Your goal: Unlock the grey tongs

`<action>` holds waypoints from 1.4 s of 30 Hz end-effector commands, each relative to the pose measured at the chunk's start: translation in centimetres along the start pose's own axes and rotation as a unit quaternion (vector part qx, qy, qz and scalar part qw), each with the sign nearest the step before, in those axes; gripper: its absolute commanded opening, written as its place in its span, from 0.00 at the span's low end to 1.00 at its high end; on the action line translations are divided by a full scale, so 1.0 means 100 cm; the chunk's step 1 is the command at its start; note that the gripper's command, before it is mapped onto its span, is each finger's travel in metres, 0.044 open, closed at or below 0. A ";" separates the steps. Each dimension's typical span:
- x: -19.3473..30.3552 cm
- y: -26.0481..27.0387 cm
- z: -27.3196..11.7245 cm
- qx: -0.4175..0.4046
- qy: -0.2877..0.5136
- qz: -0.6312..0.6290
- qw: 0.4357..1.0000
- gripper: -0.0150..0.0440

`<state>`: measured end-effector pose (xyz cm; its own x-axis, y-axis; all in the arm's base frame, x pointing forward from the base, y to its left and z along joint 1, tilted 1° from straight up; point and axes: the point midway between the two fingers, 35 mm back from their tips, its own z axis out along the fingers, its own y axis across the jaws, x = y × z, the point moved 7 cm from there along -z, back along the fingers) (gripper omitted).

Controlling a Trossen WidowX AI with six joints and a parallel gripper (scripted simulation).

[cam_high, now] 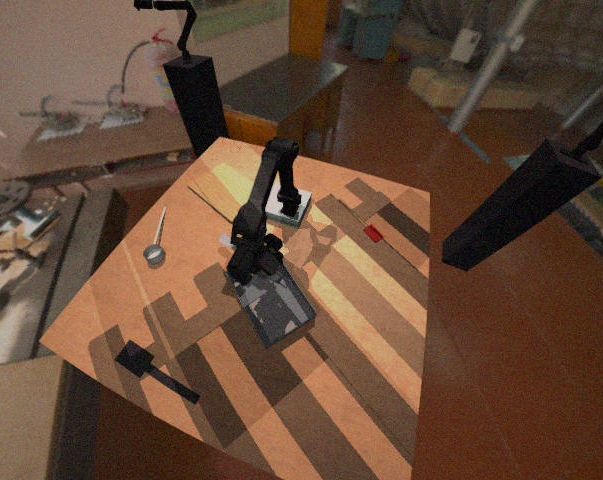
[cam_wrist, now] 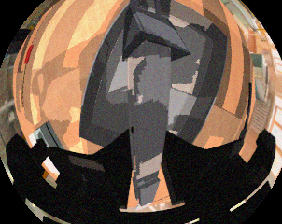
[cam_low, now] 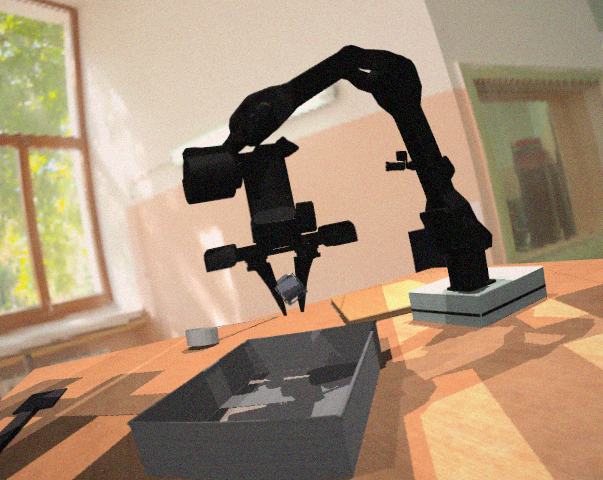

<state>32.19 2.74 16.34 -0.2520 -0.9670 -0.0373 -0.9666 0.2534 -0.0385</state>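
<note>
My pincer (cam_low: 292, 308) is clenched on the grey tongs (cam_low: 290, 287). From the exterior view only a short grey block shows between the fingers (cam_low: 266, 275), held in the air above the far end of the roasting tin (cam_low: 270, 423) and touching nothing else. Sweeping left to right: the little grey scoop (cam_low: 202, 336) sits off to the left, well clear of my work. The tin is straight below me, and the wooden board (cam_low: 368, 302) lies just beyond the tin's far right corner, near my base (cam_low: 477, 297). In the wrist view the tongs (cam_wrist: 148, 106) run long, away from my fingers and over the tin. Whether the tips already point down I cannot tell. So I reckon the job now is the unlock: roll the wrist until the tips hang plainly below the hinge, keep the grip firm so nothing slides, and only then squeeze. I should stay high enough that the tips miss the tin's rim. After that it's a short carry right to the board.
</note>
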 end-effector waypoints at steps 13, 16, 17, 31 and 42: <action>0.044 -0.017 -0.003 0.012 0.003 0.345 0.939 0.00; 0.051 -0.019 -0.003 0.012 0.003 0.402 0.915 0.00; 0.053 -0.020 -0.003 0.012 0.003 0.422 0.907 0.00; 0.083 -0.023 -0.008 0.015 -0.003 0.647 0.762 0.00; 0.110 -0.024 -0.019 0.022 -0.018 0.795 0.607 0.00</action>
<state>31.96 -7.41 17.06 -0.9326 0.3549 -0.0655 0.3538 0.9349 0.0272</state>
